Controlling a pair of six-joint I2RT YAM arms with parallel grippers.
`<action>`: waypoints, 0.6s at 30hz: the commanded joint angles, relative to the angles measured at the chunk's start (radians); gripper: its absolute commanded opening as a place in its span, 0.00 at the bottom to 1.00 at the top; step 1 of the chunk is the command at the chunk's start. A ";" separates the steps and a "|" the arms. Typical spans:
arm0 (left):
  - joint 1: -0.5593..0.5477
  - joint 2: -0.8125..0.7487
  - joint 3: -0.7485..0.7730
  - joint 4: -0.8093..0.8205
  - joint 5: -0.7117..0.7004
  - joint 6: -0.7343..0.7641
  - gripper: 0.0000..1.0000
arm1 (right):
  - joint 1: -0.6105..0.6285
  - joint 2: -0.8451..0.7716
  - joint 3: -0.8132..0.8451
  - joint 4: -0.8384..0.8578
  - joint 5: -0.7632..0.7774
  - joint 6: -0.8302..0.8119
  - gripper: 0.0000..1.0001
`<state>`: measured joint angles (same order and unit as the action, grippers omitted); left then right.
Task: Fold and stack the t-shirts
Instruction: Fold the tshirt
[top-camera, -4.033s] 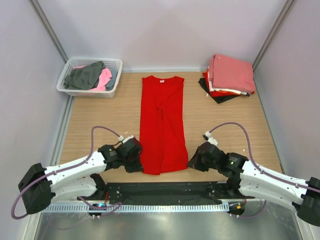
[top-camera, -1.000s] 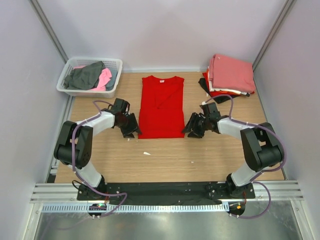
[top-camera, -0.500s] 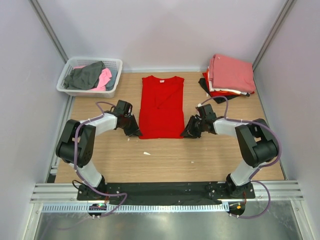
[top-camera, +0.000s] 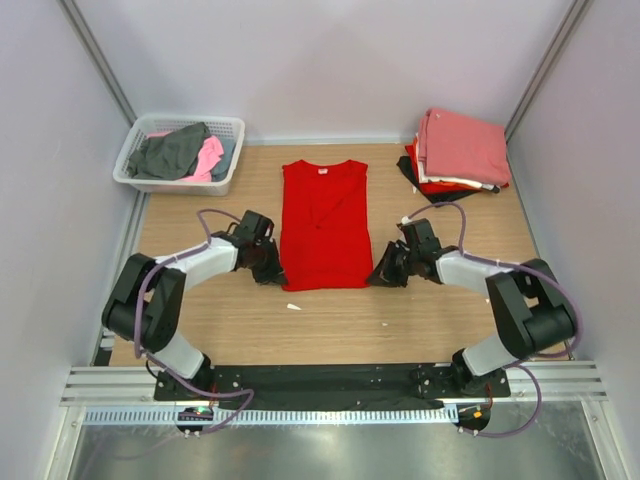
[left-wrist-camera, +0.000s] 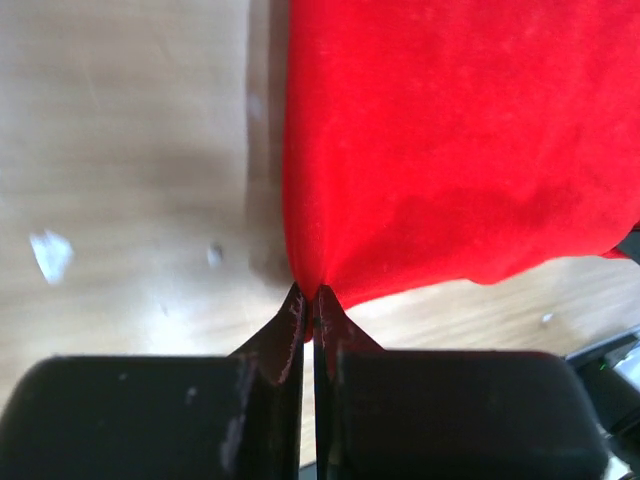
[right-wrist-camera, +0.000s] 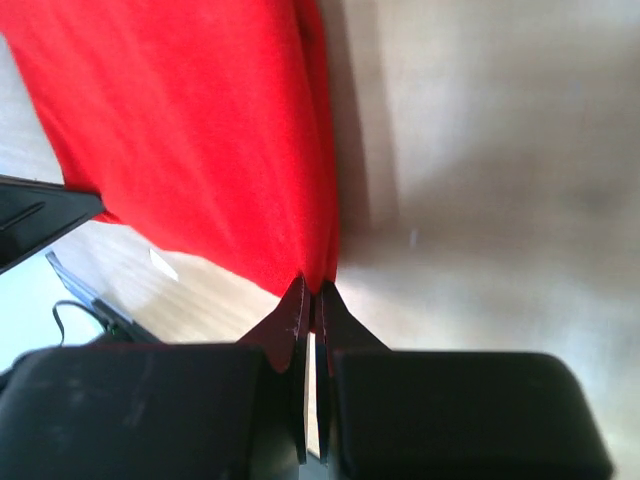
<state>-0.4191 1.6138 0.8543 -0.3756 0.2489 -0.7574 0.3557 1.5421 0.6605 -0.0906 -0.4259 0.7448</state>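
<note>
One small white scrap (top-camera: 294, 306): lying on the light wooden table (top-camera: 200, 330), just on the near side of the bright red short-sleeved cloth t-shirt (top-camera: 322, 225), apart from its hem.
Left gripper (top-camera: 272, 272): at the red t-shirt's near left corner; in the left wrist view the black fingers (left-wrist-camera: 290, 320) are pinched together on the corner of the cloth, which bunches to a point between them.
Right gripper (top-camera: 380, 277): at the red t-shirt's near right corner; the right wrist view shows it clamped on that edge, where the cloth lies in layers.
Red t-shirt: flat on the table's middle, a narrow rectangle, collar and small white neck label (top-camera: 323, 170) at the far end.
White plastic lattice basket (top-camera: 170, 185): beyond the red t-shirt's far left corner, holding a crumpled grey tee (top-camera: 175, 150) and a pink tee (top-camera: 210, 158).
Stack of folded t-shirts (top-camera: 460, 145): beyond the red t-shirt's far right corner, salmon-pink on top, red and black edges showing under it.
</note>
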 joint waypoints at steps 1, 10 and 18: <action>-0.064 -0.127 -0.052 -0.077 -0.034 -0.037 0.00 | 0.031 -0.176 -0.083 -0.027 0.010 0.034 0.02; -0.262 -0.468 -0.190 -0.247 -0.100 -0.207 0.00 | 0.282 -0.632 -0.225 -0.245 0.191 0.220 0.01; -0.265 -0.596 0.007 -0.482 -0.201 -0.175 0.00 | 0.298 -0.779 -0.089 -0.440 0.355 0.217 0.01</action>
<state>-0.6853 1.0008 0.7391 -0.7506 0.1184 -0.9443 0.6510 0.7399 0.4644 -0.4618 -0.1867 0.9565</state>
